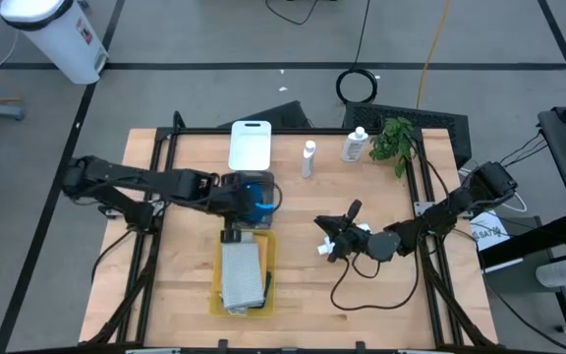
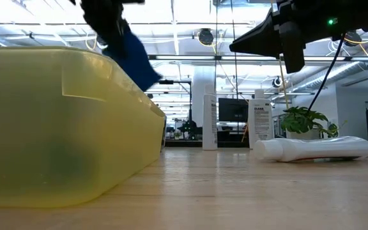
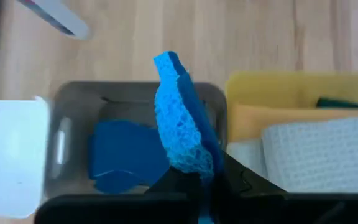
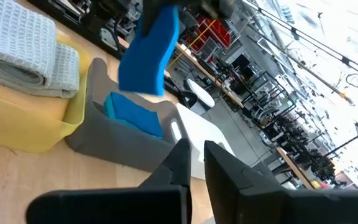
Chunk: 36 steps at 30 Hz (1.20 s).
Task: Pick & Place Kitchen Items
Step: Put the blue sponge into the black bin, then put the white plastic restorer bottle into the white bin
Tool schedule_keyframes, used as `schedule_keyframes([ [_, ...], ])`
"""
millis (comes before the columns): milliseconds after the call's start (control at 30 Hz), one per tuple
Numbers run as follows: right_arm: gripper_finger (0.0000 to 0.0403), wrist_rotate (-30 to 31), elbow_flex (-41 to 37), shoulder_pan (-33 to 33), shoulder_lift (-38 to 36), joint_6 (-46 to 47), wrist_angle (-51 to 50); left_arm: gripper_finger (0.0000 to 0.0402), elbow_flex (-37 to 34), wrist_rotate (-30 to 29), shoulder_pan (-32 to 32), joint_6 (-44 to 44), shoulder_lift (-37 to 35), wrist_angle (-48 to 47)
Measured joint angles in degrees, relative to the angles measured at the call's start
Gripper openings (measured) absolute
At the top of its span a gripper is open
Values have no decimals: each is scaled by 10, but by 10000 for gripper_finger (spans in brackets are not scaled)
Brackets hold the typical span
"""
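Wooden table, left end effector clamping blue sponge above grey tray, right end effector closed empty

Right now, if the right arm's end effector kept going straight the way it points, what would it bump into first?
Probably the grey tray, which lies straight ahead of the shut right end effector with blue sponges in it. The left end effector holds a blue sponge above that tray. Depth is hard to judge.

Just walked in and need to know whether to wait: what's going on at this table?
The left hand is shut on a blue sponge, holding it above the grey tray, where another blue sponge already lies. Beside it, the yellow tray holds folded cloths. The right hand is shut and empty, near a white bottle lying on the table.
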Motion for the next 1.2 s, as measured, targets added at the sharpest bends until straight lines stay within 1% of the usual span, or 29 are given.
schedule_keyframes([
  [133, 20, 0, 0, 0, 0, 4, -7, 7, 0, 64, 34, 45, 34, -23],
  [200, 20, 0, 0, 0, 0, 4, -9, 10, 0, 82, 43, 66, 48, -26],
  [333, 20, 0, 0, 0, 0, 4, -9, 16, 0, 77, 49, 111, 77, -48],
  [433, 20, 0, 0, 0, 0, 4, -9, 10, 0, 76, 60, 116, 97, -46],
  [533, 20, 0, 0, 0, 0, 4, -9, 13, 1, 37, 69, 116, 116, -45],
  [600, 20, -1, 0, 0, 0, 4, -9, 28, 1, -1, 73, 111, 126, -43],
  [733, 20, 0, 0, 0, 0, 4, -9, 73, 1, -67, 73, 71, 132, -44],
  [867, 20, 0, 0, 0, 0, 3, -9, 118, 1, -103, 72, 47, 132, -44],
  [933, 20, 0, 0, 0, 0, 4, -9, 140, 1, -124, 71, 52, 132, -43],
  [1067, 20, 0, 0, 0, 0, 15, -9, 181, 1, -200, 71, 67, 132, -43],
  [1200, 20, 0, 0, 0, 0, 18, -9, 210, 1, -260, 72, 75, 132, -43],
])
